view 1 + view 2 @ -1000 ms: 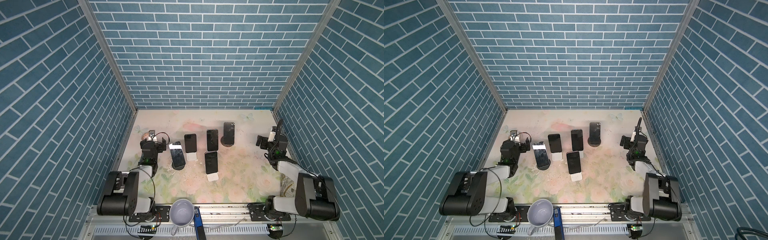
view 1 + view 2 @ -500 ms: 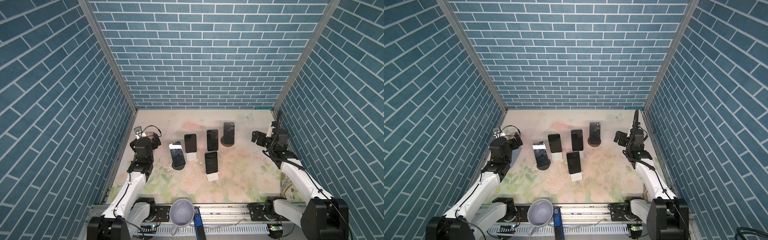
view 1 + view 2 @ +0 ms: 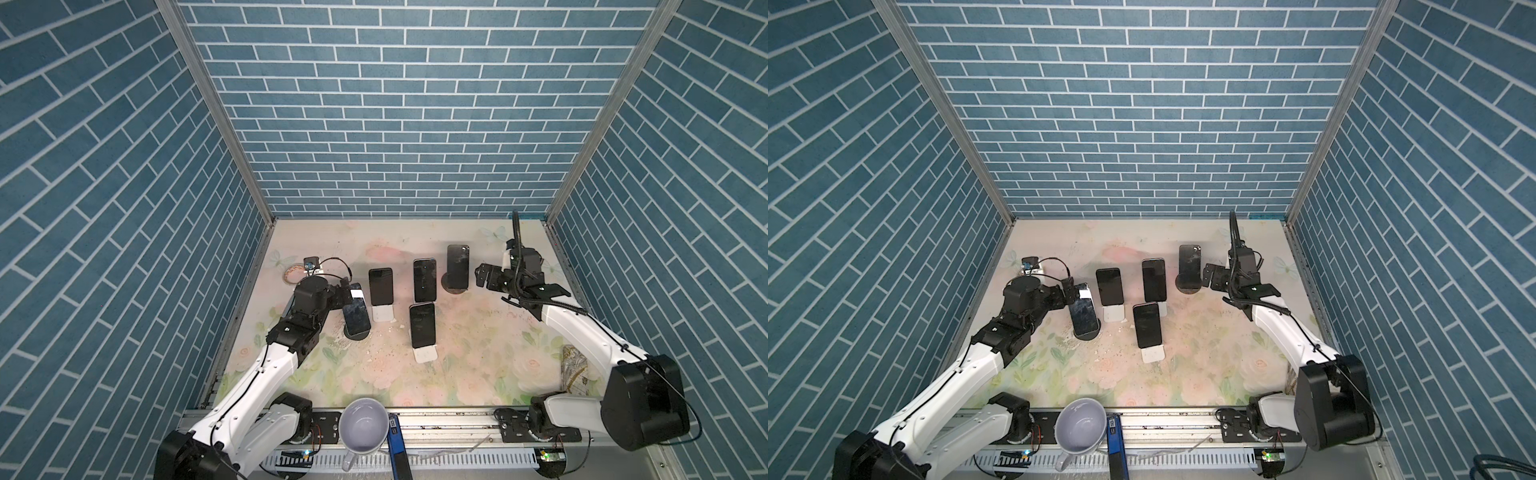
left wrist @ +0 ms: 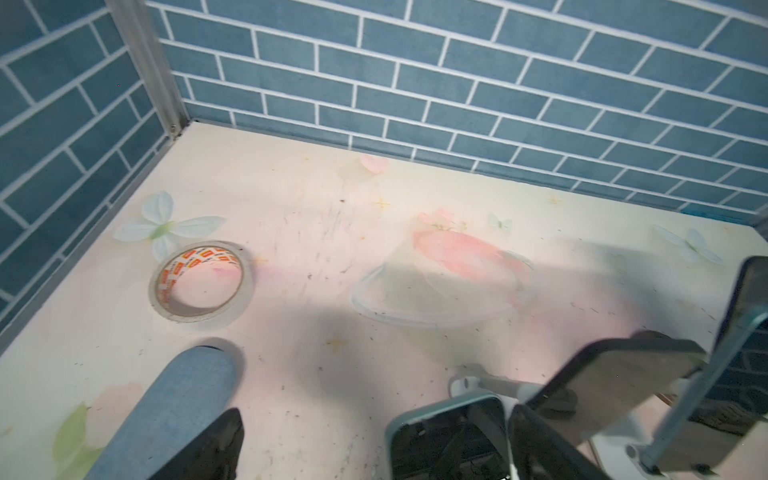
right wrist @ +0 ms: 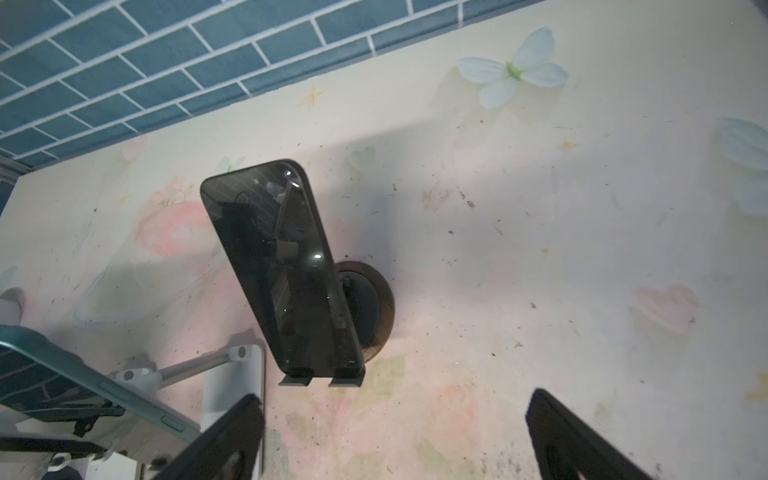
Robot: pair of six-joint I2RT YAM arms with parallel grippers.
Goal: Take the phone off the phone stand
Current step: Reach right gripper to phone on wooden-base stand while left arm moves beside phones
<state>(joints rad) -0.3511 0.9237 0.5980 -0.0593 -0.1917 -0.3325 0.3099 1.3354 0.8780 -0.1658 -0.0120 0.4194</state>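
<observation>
Several dark phones stand on stands on the floral table. The leftmost phone (image 3: 356, 316) (image 3: 1084, 312) leans on a round black stand (image 3: 357, 333). My left gripper (image 3: 348, 292) (image 3: 1072, 294) (image 4: 374, 415) is open at this phone's top edge (image 4: 449, 432), which shows between its fingers. The back right phone (image 3: 457, 265) (image 5: 282, 266) stands on another round black stand (image 5: 374, 307). My right gripper (image 3: 487, 278) (image 3: 1213, 279) (image 5: 395, 409) is open just right of it, not touching, with nothing between its fingers.
Three more phones (image 3: 380, 286) (image 3: 424, 280) (image 3: 422, 325) stand on white stands in the middle. A tape roll (image 3: 293, 273) (image 4: 201, 286) lies at the back left. A light purple-grey mug (image 3: 363, 426) sits on the front rail. A patterned flat object (image 3: 575, 370) lies at the right edge.
Both arms have unfolded and reached forward. The left gripper moved right to the leftmost phone's top. The right gripper moved left toward the back right phone. Both stayed open.
</observation>
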